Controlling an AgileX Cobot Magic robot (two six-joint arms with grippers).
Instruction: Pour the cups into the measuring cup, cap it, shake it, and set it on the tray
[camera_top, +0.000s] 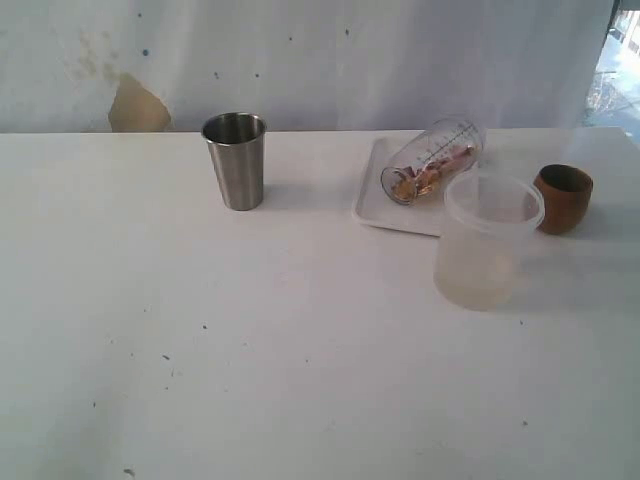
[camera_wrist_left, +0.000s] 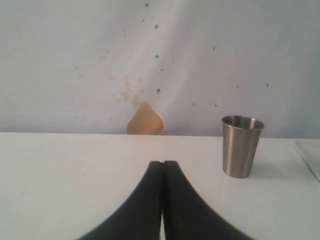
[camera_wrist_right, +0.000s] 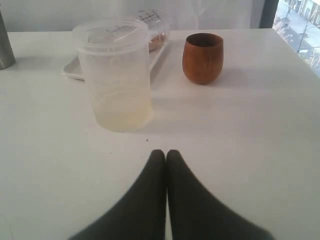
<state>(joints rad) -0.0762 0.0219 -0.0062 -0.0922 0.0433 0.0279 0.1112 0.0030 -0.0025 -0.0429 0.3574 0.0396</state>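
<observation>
One white table (camera_top: 300, 380) carries everything; a pale wall with a tan stain (camera_top: 138, 105) stands behind it. White tray (camera_top: 372, 200) sits toward the far right of the table. Frosted plastic container (camera_top: 488, 245) stands upright just in front of the tray and hides the tray's near right corner in the exterior view. Measuring cup (camera_top: 435, 160) lies on its side on the tray, black scale facing up, with reddish and yellowish bits inside; cannot tell if it's capped. Steel tumbler (camera_top: 236, 160) stands upright on the bare table, well left of the tray. Wooden cup (camera_top: 563, 198) stands upright on the table, just right of the tray and container. Left claw (camera_wrist_left: 161, 164) has its fingers pressed together on nothing, with the tumbler ahead of it and well apart. Right claw (camera_wrist_right: 166, 152) is also pressed together and empty, with the frosted container near in front of it and the wooden cup beyond.
</observation>
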